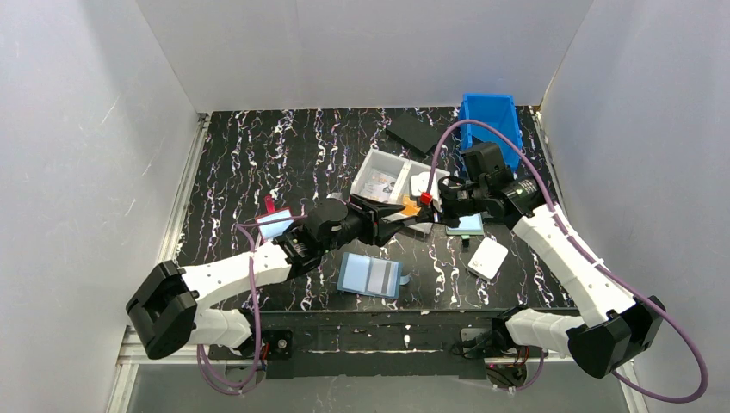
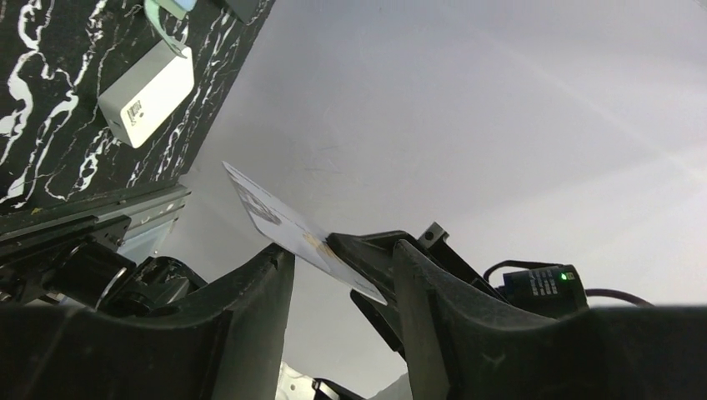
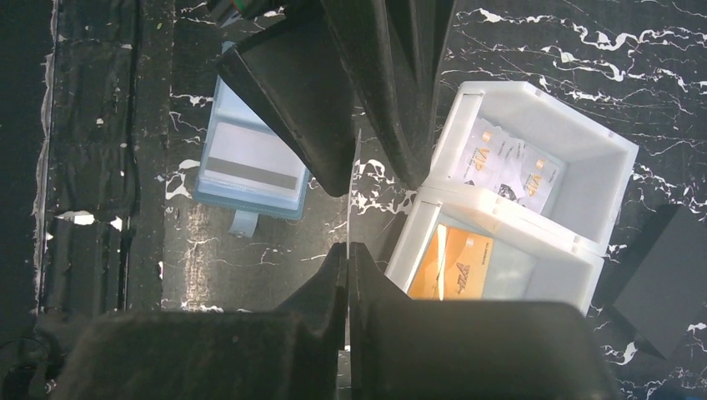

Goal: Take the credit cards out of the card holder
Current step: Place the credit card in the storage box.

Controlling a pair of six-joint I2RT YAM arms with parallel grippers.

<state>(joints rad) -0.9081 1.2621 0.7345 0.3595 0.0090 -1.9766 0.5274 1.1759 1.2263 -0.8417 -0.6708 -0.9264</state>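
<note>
Seen from above, my two black-fingered arms meet tip to tip over the middle of a black table [image 1: 258,155] veined with white. My right gripper [image 3: 348,250] is pressed together on the near end of a thin, pale plastic credit card [image 2: 275,221] with a printed picture, held in the air on its edge. The card's long axis runs straight out from my right fingers into the gap of my left gripper [image 2: 342,250]. My left jaws stand apart, one on each flat face of the card. I cannot see either one pressing on it, so I judge the handover not yet made. The coming move turns on this: the card's free end lies between my left fingers, though aslant, so they need only come together. The card holder [image 1: 370,275], a flat light-blue bifold wallet with clear pockets, lies open on the table below us, towards the near edge and closer to my left arm. A grey card with a dark stripe seems to sit in one pocket. A white two-compartment plastic tray [image 3: 584,250] with cards in it sits just beyond the grippers.
</note>
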